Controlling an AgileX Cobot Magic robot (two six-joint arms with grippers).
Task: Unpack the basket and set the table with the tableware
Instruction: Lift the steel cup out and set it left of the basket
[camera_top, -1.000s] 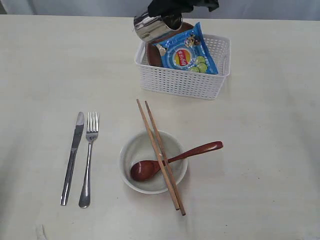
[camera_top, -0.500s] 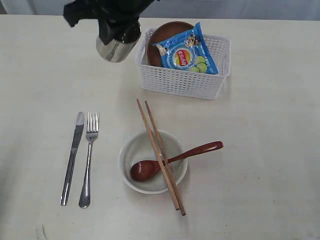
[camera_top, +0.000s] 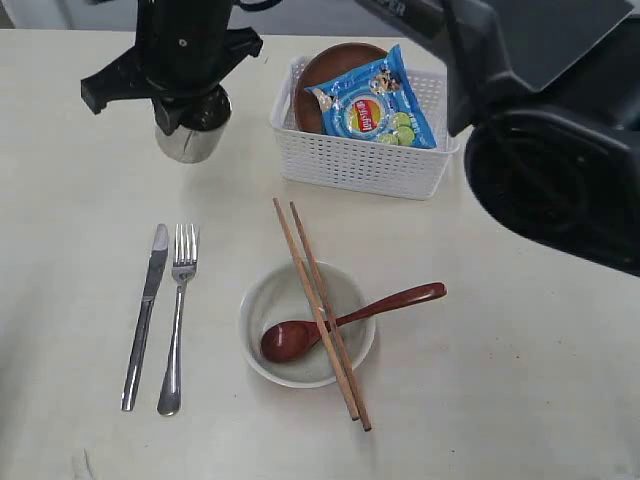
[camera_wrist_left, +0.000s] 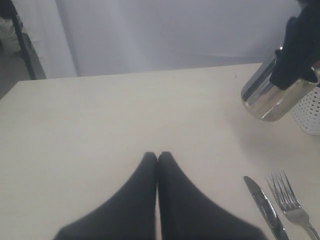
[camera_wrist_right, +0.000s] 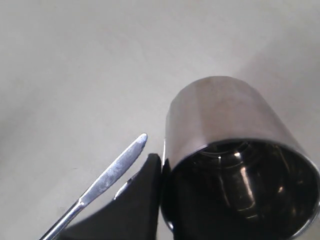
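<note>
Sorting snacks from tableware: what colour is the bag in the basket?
The bag is blue; exterior view shows it best.

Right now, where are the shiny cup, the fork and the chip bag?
shiny cup (camera_top: 189, 146): exterior view, its steel side wall.
fork (camera_top: 177, 320): exterior view, middle of its handle.
chip bag (camera_top: 370, 108): exterior view, its printed front.

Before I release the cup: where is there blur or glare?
Exterior view: knife and bowl sharp, but the right arm near the lens is a dark blur. Left wrist view: soft, glare streaks on the cup. Right wrist view: cup fills it, knife clear.
</note>
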